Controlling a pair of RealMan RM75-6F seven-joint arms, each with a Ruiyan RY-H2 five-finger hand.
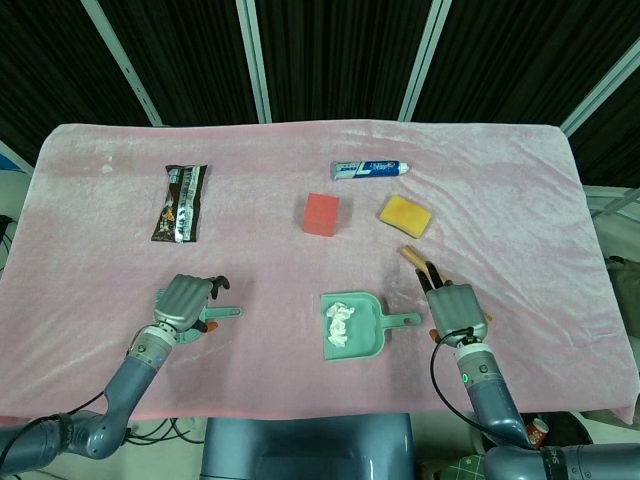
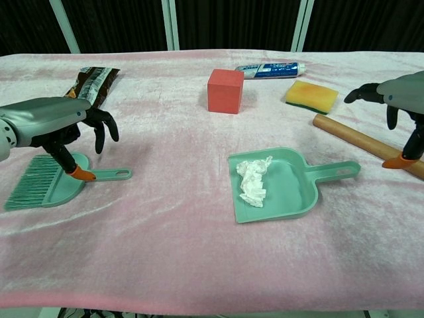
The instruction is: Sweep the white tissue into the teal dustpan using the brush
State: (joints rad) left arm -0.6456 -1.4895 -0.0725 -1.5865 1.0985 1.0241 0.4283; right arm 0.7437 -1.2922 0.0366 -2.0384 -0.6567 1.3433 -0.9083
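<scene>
The teal dustpan point(image 2: 291, 189) lies at the middle front with its handle pointing right, and the crumpled white tissue point(image 2: 254, 180) rests inside it near the open lip. In the head view the tissue point(image 1: 340, 320) also sits in the dustpan point(image 1: 365, 335). The teal brush point(image 2: 46, 189) lies flat on the pink cloth at the left. My left hand point(image 2: 53, 119) hovers over it with fingers spread, its orange thumb tip touching the brush body. The handle point(image 1: 225, 313) pokes out free. My right hand point(image 2: 404, 99) hangs open at the far right.
A wooden rod point(image 2: 351, 139) lies just under my right hand. A red cube point(image 2: 225, 91), a yellow sponge point(image 2: 311, 96) and a toothpaste tube point(image 2: 268, 69) sit behind the dustpan. A snack packet point(image 2: 89, 81) lies at the back left.
</scene>
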